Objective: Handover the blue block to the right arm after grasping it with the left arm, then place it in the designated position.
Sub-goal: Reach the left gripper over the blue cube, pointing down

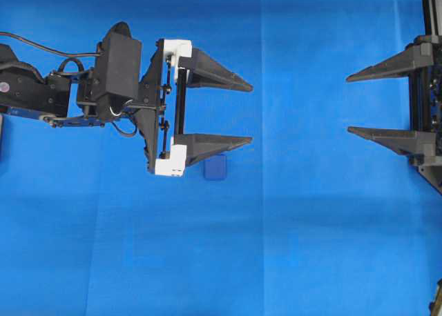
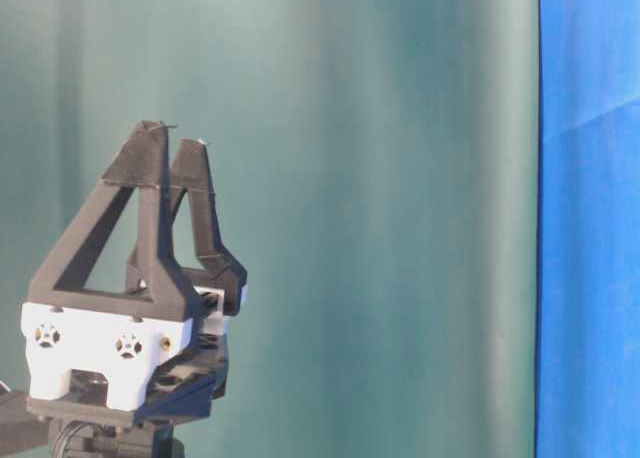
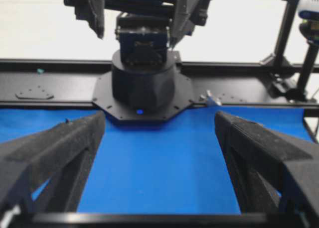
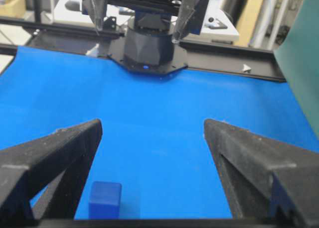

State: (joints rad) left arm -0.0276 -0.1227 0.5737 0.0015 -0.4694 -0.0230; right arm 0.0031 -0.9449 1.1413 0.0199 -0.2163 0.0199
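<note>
Blue cloth (image 1: 290,247); blue block (image 1: 215,168) in plain view beside spread left gripper (image 1: 251,114); right gripper (image 1: 347,103) spread, cropped.

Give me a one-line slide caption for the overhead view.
Left gripper, jaws open, above the blue cloth near the blue block; right gripper waits open.

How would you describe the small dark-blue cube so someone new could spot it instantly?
Start at the bright blue cloth covering the table, then find the left arm's open end effector with white brackets. The small dark-blue cube sits on the cloth beside its lower finger, outside the gap. It is the only loose object, darker than the cloth, with rounded edges.
</note>
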